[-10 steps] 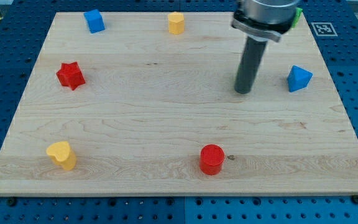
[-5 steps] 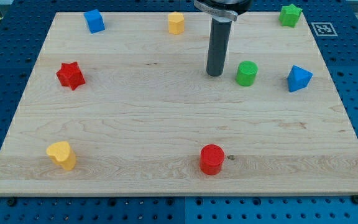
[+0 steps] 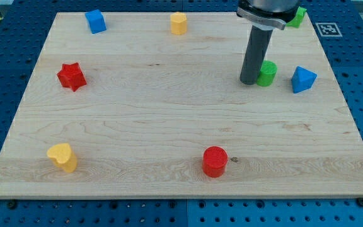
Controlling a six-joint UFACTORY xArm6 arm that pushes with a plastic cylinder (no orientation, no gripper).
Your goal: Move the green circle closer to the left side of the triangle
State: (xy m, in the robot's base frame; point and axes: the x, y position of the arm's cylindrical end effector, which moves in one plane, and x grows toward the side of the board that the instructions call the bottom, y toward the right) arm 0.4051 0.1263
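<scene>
Standing on the wooden tabletop [image 3: 169,126], the dark rod has my tip [image 3: 248,82] planted right against the green circle [image 3: 267,74], pressed to the side of it that faces 9 o'clock, so the rod hides a slice of the block. No gripper is fitted to this arm, only the rod, so nothing is open, closed or grasped. The green circle sits near the blue triangle [image 3: 303,79], which lies toward 3 o'clock from it, with a narrow strip of bare wood between the two; they are not touching. Behind the rod's upper collar, at about 1 o'clock from the circle, a green block [image 3: 297,16] peeks out near the board's far corner, its shape mostly covered. Along the far edge, a yellow block [image 3: 179,23] stands at roughly 11 o'clock from the tip and a blue block [image 3: 96,21] farther toward 10 o'clock. A red star [image 3: 72,76] rests well away at 9 o'clock. Near the front edge are a yellow heart [image 3: 63,157] at 8 o'clock and a red circle [image 3: 215,161] at about 7 o'clock.
</scene>
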